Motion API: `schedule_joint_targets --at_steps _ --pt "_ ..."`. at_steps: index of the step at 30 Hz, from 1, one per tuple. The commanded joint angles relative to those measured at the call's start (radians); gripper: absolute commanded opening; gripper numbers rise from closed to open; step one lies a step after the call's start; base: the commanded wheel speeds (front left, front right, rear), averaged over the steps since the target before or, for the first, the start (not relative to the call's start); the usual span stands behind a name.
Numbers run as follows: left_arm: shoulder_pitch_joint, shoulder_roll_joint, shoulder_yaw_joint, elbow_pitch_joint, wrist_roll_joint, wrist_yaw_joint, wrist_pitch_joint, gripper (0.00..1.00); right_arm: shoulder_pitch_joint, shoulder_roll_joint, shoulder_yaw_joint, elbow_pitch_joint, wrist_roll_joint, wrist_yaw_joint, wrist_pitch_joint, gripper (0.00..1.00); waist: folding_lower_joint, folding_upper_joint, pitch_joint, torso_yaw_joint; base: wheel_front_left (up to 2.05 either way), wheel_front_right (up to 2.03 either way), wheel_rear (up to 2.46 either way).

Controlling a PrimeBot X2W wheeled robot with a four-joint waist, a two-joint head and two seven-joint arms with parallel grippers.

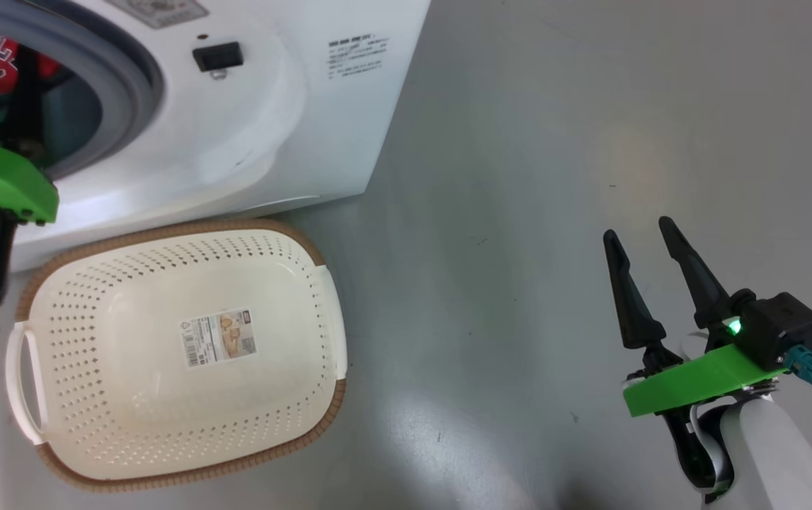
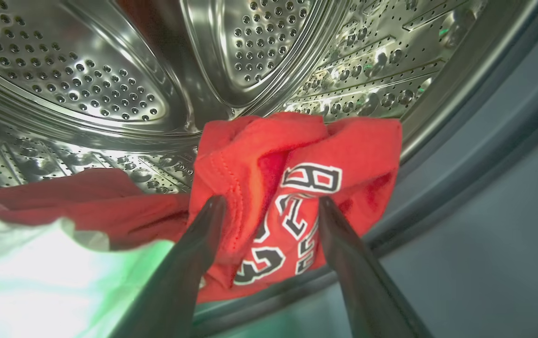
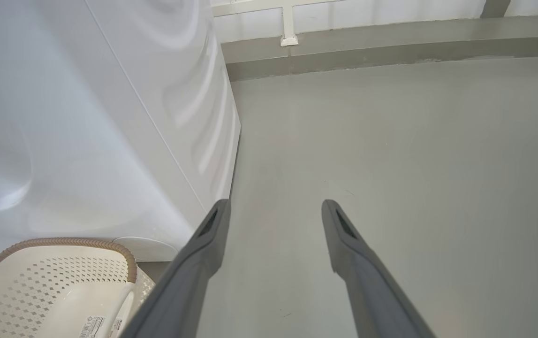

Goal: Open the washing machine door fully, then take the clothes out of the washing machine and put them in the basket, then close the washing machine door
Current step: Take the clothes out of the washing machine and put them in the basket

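Head view: a perforated cream basket [image 1: 94, 297] is set before the white washer [image 1: 292, 120]; the right gripper [image 1: 636, 227] is spread, empty. Left wrist view: red clothes [image 2: 269, 155] lettered "23" are framed by the spread left gripper [image 2: 271, 201] inside the steel drum [image 2: 86, 70]. Right wrist view: smooth grey floor [image 3: 414, 141] is seen.

The floor [image 1: 519, 177] is smooth and grey, a little glossy, with a pale patch of reflected light and a few small dark scratches. In the right wrist view, a low grey step [image 3: 390, 44] runs along the far edge of the floor. Above the step there is a white wall [image 3: 381, 9]. A thin white post [image 3: 288, 21] comes down this wall, and its small foot stands on the step.
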Motion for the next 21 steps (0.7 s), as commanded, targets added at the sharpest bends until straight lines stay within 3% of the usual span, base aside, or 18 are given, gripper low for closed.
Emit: schedule_joint_targets --at_steps 1,9,12,13,15,16,21 --pt "-0.025 0.063 0.007 -0.006 -0.006 -0.005 -0.005 1.00 -0.007 -0.008 0.025 -0.021 0.002 0.007 -0.006 1.00 0.0000 0.0000 0.002 -0.006 0.00 0.00 0.00" --pt "-0.051 0.075 -0.025 0.039 -0.016 -0.005 -0.005 1.00 0.001 -0.011 0.032 -0.032 0.007 0.007 -0.006 1.00 0.0000 0.0000 0.005 -0.017 0.00 0.00 0.00" --pt "-0.053 0.076 -0.028 0.045 -0.017 -0.005 -0.005 0.74 0.003 -0.010 0.038 -0.037 0.007 0.007 -0.006 1.00 0.0000 0.0000 0.003 -0.021 0.00 0.00 0.00" --pt "-0.053 0.076 -0.027 0.046 -0.018 -0.005 -0.005 0.47 0.003 -0.010 0.039 -0.039 0.007 0.007 -0.006 1.00 0.0000 0.0000 0.003 -0.023 0.00 0.00 0.00" --pt "-0.053 0.076 -0.026 0.046 -0.016 -0.005 -0.005 0.22 0.003 -0.009 0.040 -0.043 0.007 0.007 -0.006 1.00 0.0000 0.0000 0.002 -0.024 0.00 0.00 0.00" --pt "-0.052 0.076 -0.025 0.046 -0.014 -0.005 -0.005 0.00 0.004 -0.009 0.040 -0.045 0.007 0.007 -0.006 1.00 0.0000 0.0000 0.002 -0.024 0.00 0.00 0.00" --pt "-0.047 0.067 -0.004 0.034 0.000 -0.005 -0.005 0.00 0.007 -0.009 0.038 -0.050 0.008 0.007 -0.006 1.00 0.0000 0.0000 -0.002 -0.019 0.00 0.00 0.00"
